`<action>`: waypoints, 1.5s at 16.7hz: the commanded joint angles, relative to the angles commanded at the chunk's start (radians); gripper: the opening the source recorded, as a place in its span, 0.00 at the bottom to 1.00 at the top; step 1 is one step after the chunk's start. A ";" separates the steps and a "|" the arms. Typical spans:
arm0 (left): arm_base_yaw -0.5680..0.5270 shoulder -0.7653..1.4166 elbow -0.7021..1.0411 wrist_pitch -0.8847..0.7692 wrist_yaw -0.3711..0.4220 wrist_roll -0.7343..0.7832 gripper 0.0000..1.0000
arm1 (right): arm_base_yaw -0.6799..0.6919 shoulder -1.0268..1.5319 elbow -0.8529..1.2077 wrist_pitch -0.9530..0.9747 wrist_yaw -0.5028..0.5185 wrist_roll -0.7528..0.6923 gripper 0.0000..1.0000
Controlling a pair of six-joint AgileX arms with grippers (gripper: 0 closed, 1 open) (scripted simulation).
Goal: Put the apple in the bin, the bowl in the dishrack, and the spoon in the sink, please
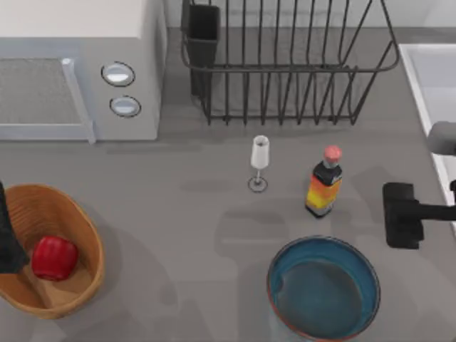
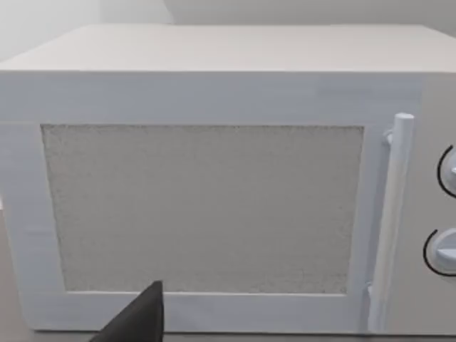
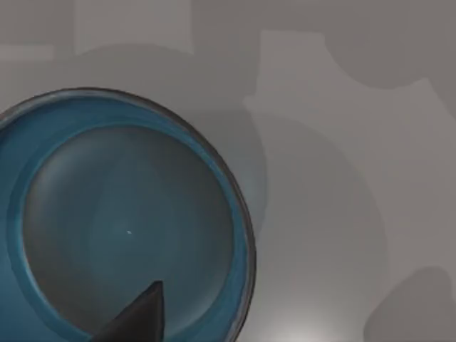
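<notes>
The red apple (image 1: pixel 54 257) lies inside the orange-brown wicker bin (image 1: pixel 44 208) at the front left. My left gripper (image 1: pixel 8 242) is at the table's left edge, over the bin's left rim and beside the apple. The blue bowl (image 1: pixel 324 288) (image 3: pixel 128 221) stands upright and holds nothing at the front, right of centre. My right gripper (image 1: pixel 401 215) hovers to the right of the bowl and a little behind it, not touching it. The black wire dishrack (image 1: pixel 285 64) stands at the back centre, and the pale sink (image 1: pixel 436 78) is at the right edge. The spoon is out of view.
A grey-white microwave (image 1: pixel 71 64) (image 2: pixel 206 206) fills the back left, close in front of the left wrist camera. A small white stemmed glass (image 1: pixel 259 162) and a dark bottle with an orange label (image 1: pixel 325 182) stand mid-table between the bowl and the dishrack.
</notes>
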 joint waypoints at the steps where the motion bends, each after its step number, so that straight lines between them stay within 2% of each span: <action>1: 0.000 0.000 0.000 0.000 0.000 0.000 1.00 | 0.027 0.070 0.051 -0.052 0.000 0.027 1.00; 7: 0.000 0.000 0.000 0.000 0.000 0.000 1.00 | 0.131 0.332 0.256 -0.252 0.001 0.132 1.00; 14: 0.000 0.000 0.000 0.000 0.000 0.000 1.00 | 0.134 0.345 0.264 -0.260 0.001 0.137 1.00; 17: 0.000 0.000 0.000 0.000 0.000 0.000 1.00 | 0.136 0.368 0.218 -0.196 0.001 0.137 1.00; 25: 0.000 0.000 0.000 0.000 0.000 0.000 1.00 | 0.141 0.475 0.006 0.130 0.001 0.144 1.00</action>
